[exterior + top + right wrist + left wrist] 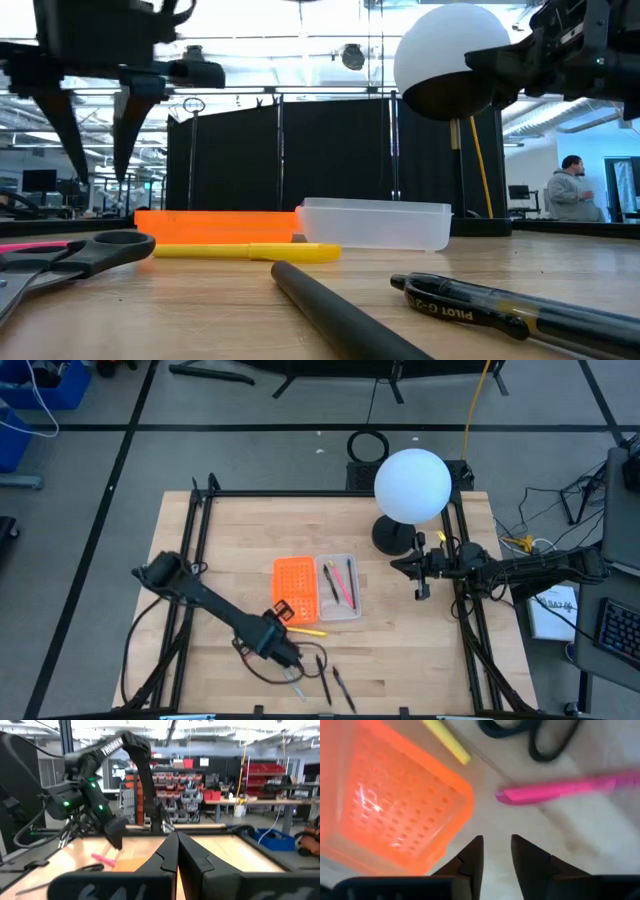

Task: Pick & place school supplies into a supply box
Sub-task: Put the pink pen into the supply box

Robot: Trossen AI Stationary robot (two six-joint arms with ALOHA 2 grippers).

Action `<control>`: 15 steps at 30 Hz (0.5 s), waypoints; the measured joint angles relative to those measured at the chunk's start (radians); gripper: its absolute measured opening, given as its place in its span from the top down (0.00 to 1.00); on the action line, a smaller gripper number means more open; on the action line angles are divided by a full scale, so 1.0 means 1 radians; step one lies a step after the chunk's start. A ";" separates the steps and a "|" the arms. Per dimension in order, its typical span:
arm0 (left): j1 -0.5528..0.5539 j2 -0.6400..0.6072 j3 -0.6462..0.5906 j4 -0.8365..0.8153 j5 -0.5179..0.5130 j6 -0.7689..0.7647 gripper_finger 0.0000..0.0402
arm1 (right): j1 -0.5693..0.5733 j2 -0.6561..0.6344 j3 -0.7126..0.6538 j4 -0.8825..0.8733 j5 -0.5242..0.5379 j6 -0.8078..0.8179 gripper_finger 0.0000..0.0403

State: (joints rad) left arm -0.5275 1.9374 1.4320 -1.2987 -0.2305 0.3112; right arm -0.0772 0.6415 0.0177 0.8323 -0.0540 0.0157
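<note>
From above: the supply box (317, 589) lies open at the middle of the table (200, 550), orange half on the left, translucent tray on the right with pens inside. The left claw (283, 653) hangs low near the table's near edge, beside a yellow pen (306, 630) that lies just near of the box. Two dark pens (332, 682) lie right of that claw. The right claw (421, 582) waits at the right side, near the white globe lamp (411, 485).

At table height: scissors (70, 258) lie at the near left, the yellow pen in front of the box.

Left wrist: the left claw's fingers (474, 857) stand narrowly apart, holding nothing, above bare table between the box's orange corner and a pink pen (565, 790).

Right wrist: the right claw's fingers (165, 857) are pressed together, empty.
</note>
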 joint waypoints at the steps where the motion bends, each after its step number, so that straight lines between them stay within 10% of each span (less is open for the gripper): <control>1: -0.008 0.015 0.019 -0.027 -0.013 0.030 0.71 | 0.000 0.000 0.000 -0.012 0.000 0.004 1.00; 15: -0.168 0.017 0.112 -0.012 -0.189 0.262 0.63 | 0.000 0.000 0.000 -0.059 0.000 0.042 1.00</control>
State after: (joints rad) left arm -0.6953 1.9549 1.5444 -1.3109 -0.4198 0.5728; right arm -0.0769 0.6418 0.0177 0.7734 -0.0540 0.0581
